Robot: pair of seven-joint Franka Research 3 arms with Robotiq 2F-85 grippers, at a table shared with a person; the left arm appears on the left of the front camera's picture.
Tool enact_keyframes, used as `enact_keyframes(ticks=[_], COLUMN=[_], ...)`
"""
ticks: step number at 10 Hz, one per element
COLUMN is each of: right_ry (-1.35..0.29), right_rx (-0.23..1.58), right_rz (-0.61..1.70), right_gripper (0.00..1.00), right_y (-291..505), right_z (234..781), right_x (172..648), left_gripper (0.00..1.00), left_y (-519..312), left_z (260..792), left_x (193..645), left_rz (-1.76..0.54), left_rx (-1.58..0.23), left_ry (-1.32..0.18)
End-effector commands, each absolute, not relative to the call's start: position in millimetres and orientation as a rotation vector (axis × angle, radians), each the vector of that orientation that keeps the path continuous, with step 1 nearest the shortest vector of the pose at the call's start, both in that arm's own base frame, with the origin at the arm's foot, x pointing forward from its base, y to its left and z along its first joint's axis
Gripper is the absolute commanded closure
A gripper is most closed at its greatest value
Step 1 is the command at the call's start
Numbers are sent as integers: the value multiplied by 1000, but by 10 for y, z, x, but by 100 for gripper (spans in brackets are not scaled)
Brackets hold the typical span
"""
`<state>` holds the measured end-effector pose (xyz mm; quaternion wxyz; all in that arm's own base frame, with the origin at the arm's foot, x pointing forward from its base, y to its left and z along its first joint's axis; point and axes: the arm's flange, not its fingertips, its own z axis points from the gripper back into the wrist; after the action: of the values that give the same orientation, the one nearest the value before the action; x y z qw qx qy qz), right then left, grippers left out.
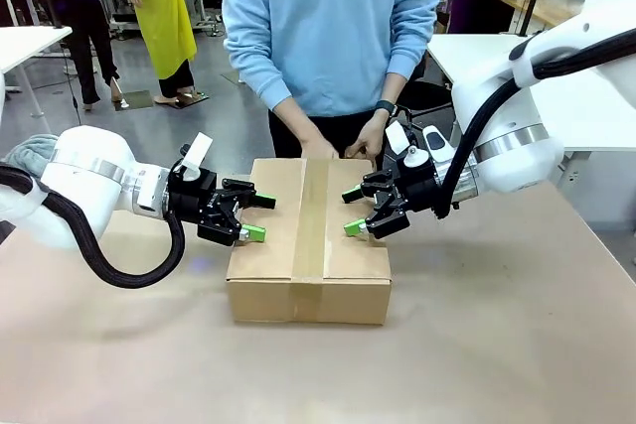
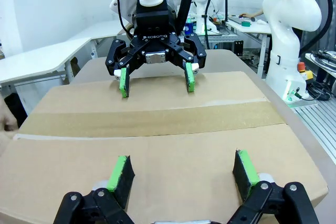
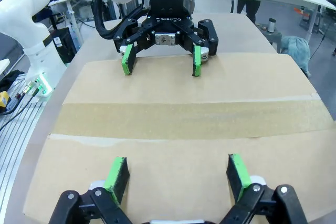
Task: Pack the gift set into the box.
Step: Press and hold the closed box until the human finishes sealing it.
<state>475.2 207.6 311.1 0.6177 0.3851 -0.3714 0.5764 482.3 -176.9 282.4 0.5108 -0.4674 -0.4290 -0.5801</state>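
The box [image 1: 283, 245] lies in the middle of the table with its top flaps down and a strip of brown tape [image 1: 312, 215] along the seam. The gift set is out of view. My left gripper [image 1: 260, 217] is open over the box's left edge, fingers pointing right. My right gripper [image 1: 352, 212] is open over the right part of the lid, fingers pointing left. In the left wrist view my left gripper [image 2: 182, 169] faces the right gripper [image 2: 155, 80] across the taped lid [image 2: 157, 119]. The right wrist view has the right gripper [image 3: 178, 169] and the left gripper [image 3: 161, 64] facing likewise.
The person in a blue sweatshirt stands at the far side, both hands [image 1: 343, 149] resting at the box's far edge. A grey-blue cloth [image 1: 30, 151] lies at the table's left end. Bare tabletop [image 1: 477, 345] stretches in front of and beside the box.
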Motion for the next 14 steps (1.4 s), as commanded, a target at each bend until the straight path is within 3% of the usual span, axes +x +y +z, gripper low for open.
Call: enact_keyframes(ticks=[1,3,5,7,8,10,11,12,14], right_ry=[-860,-965,-1187,-1425,-1579,-1735,-1669,-1621,-1621], right_rx=[974,1112,1174,1170,1193,1103,1055,1128,1128], right_rz=[1339,1316,1164,952,826,582,556,653,653], right_gripper=[0,0,0,0,0,0,0,0,0], right_y=[2113,1837,1096,265,-187,-642,-559,-753,-753], right_z=[3224,3683,4073,4025,3856,3489,3400,3708,3708], right_x=[4768,4644,4395,4110,3910,3695,3826,3759,3759], left_gripper=[0,0,0,0,0,0,0,0,0], left_y=[-1769,-1554,-760,147,626,1096,1012,1134,1134], left_z=[2824,3664,4303,4353,4166,3680,3507,3995,3995], left_x=[4822,4512,4148,3900,3770,3660,3776,3480,3480], left_rz=[-1396,-1412,-1352,-1215,-1152,-886,-871,-971,-971], left_rx=[-1125,-1242,-1248,-1191,-1222,-1201,-1289,-1185,-1185], left_ry=[-1033,-1136,-1332,-1539,-1632,-1760,-1717,-1703,-1703])
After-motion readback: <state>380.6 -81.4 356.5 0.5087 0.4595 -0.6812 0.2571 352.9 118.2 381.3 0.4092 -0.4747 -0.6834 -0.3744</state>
